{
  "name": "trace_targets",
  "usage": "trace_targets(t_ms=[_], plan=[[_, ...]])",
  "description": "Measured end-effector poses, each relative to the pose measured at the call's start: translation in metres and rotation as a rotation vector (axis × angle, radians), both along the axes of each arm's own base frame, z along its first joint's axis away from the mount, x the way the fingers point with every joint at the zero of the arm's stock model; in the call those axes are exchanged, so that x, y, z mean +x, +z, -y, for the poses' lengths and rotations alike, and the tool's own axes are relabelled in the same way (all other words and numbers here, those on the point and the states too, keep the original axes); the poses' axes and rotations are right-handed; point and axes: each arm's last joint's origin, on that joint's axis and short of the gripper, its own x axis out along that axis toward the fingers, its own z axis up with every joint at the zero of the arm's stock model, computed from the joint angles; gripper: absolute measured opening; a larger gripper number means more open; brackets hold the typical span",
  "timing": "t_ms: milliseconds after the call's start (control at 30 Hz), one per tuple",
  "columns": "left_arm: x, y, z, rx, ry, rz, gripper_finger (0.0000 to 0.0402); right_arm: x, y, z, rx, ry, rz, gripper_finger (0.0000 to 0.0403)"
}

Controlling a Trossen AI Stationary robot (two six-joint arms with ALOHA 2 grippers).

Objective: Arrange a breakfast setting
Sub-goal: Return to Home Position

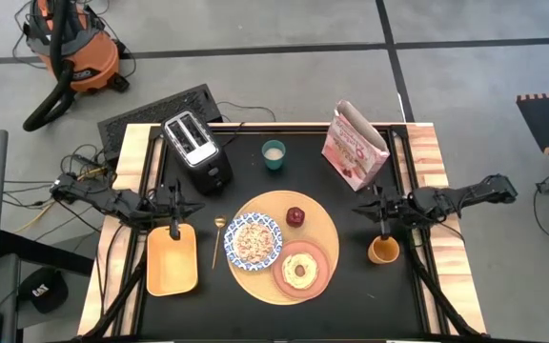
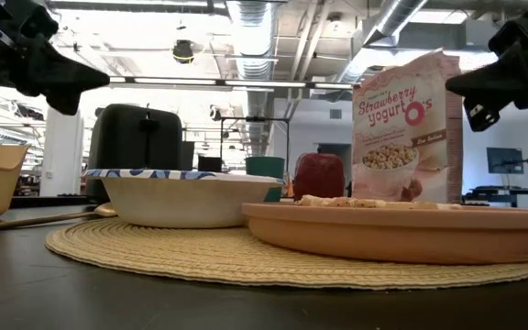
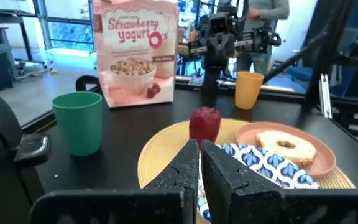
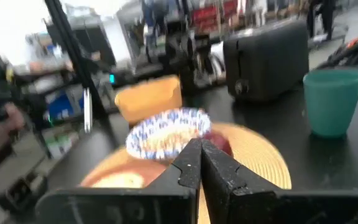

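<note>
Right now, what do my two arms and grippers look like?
Both arms are black and slim, built of chunky jointed segments: the left arm and the right arm. Thin cables trail at the left arm's base. The left gripper and the right gripper each end in two matte black, wedge-shaped fingers. White markings show on the right arm.

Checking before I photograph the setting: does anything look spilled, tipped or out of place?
Nothing stands out. The bowl, the pink plate with its bagel and the apple sit on the round board; the spoon lies straight beside it; the orange cup stands upright off the board, below the right tool. No spill shows.
</note>
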Motion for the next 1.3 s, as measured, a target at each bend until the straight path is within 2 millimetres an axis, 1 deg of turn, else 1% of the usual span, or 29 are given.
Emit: trace_targets(t_ms=[100,333,567,733,1133,1200,1300], plan=[[-0.0001,-0.0003,-0.0001,-0.011,0.004,-0.003,0.0004,-0.0020,0.0019,0.0004,0.010,0.005,0.047,0.0036],[0.0007,-0.0004,0.0017,0.010,-0.052,0.006,0.0004,-0.0034,0.0028,0.0008,-0.008,0.006,0.061,0.0025],[0.0007,-0.0004,0.0013,0.078,-0.043,-0.003,0.0004,-0.0021,0.0009,0.0009,-0.014,0.003,0.040,0.0054],[0.0007,-0.0004,0.0014,0.087,-0.046,-0.003,0.0004,-0.0021,0.0007,0.0009,-0.014,0.003,0.040,0.0057],[-0.0005,-0.0001,-0.0044,0.109,0.161,-0.013,0.0004,-0.0020,0.0001,0.0009,-0.017,0.003,0.036,0.0058],[0.0000,-0.0002,-0.0027,0.146,0.095,-0.019,0.0004,-0.0020,0.0001,0.0009,-0.017,0.003,0.036,0.0058],[0.0010,-0.0007,0.0036,0.185,-0.126,-0.012,0.0004,-0.0020,0.0001,0.0009,-0.017,0.003,0.036,0.0059]])
